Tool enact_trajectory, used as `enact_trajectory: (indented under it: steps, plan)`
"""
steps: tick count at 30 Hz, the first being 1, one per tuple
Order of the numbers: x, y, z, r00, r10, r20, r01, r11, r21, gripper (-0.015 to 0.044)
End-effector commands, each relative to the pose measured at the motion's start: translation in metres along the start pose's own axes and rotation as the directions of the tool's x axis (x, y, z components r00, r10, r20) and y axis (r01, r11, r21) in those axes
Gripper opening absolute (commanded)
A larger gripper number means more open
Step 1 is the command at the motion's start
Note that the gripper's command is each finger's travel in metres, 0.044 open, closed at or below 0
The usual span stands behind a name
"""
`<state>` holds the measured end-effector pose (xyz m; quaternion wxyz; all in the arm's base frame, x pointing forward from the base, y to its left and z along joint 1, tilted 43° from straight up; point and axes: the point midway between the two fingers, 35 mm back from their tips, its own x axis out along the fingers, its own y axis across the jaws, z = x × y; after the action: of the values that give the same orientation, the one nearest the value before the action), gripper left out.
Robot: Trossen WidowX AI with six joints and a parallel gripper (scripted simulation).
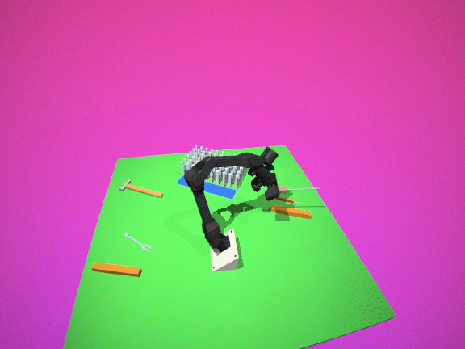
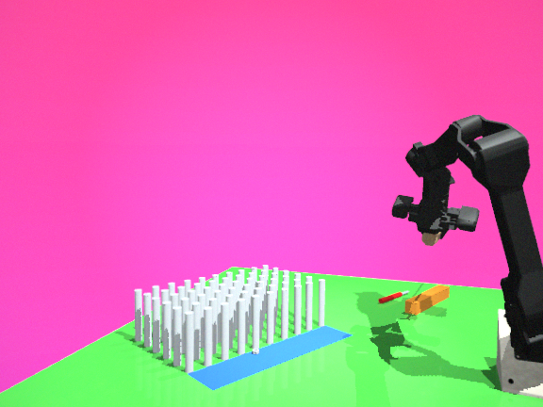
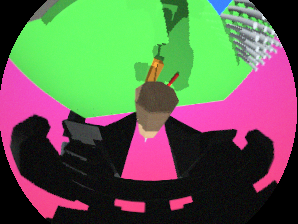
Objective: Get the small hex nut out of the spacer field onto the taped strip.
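the small hex nut lies at the spacer-side border of the blue strip, toward the counter's far edge, beside the upright spacers, while the pincer, clamped on the brown-handled tool, hangs near the right edge.

The small pale hex nut lay at the spacer-side edge of the flat blue taped strip. The slender grey cylindrical spacers were standing upright in rows. The thin-shafted tool with brown faceted handle was held above the table.
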<state>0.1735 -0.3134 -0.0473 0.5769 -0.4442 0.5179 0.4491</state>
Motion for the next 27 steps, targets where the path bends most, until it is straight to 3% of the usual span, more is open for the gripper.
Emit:
enact_trajectory:
  steps: [1,7,27]
  plan:
    - [0.015,0.022,-0.018,0.999,0.034,0.005,-0.035,0.998,0.043,0.0]
    - [0.041,0.057,-0.034,0.996,0.085,0.04,-0.089,0.99,0.108,0.0]
    - [0.057,0.058,-0.027,0.995,0.086,0.041,-0.09,0.99,0.11,0.0]
